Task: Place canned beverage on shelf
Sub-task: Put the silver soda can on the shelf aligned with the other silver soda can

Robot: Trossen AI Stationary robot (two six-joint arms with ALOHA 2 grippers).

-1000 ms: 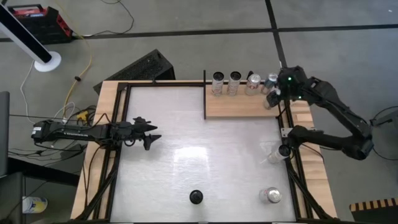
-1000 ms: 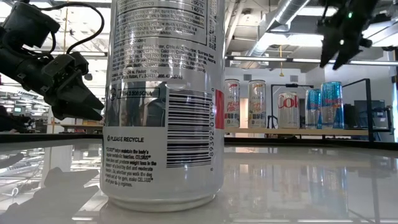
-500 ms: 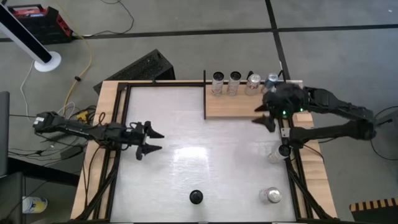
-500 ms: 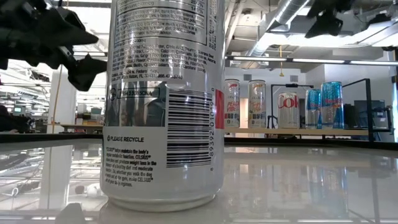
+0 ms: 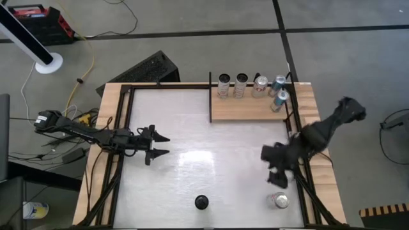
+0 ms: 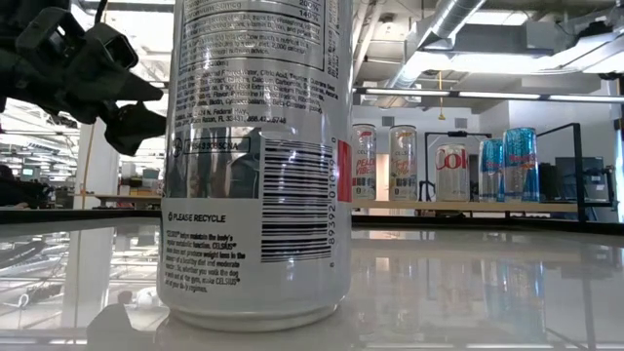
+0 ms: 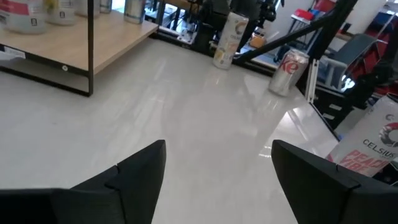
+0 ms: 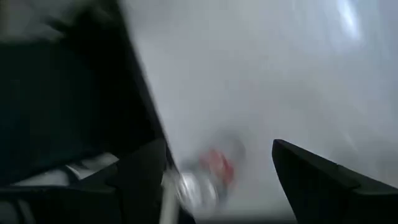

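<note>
High view puts the right gripper (image 5: 276, 167) over the right side of the glossy white tabletop (image 5: 192, 128), its two dark fingers spread apart and holding nothing, above a silver can with red lettering (image 5: 283, 158) that stands by the table's right rail; right wrist view shows another silver can (image 8: 214, 167) blurred between the spread fingers (image 8: 317, 180), and whether they touch it cannot be told. That other silver can (image 5: 278, 200) stands nearer the table's front right corner, well apart from a dark-topped can (image 5: 201, 202) at the front middle, which fills the low view as a tall silver barcode-printed can (image 6: 258, 166). At the far right sits the flat light-wood plank shelf edged by thin black rods (image 5: 246, 108), carrying five upright cans: two silver (image 5: 223, 85), one red-and-silver (image 5: 260, 86) and two blue (image 5: 278, 99). Over the table's left part hangs the left gripper (image 5: 158, 145), fingers (image 7: 134, 174) apart and empty, touching nothing
</note>
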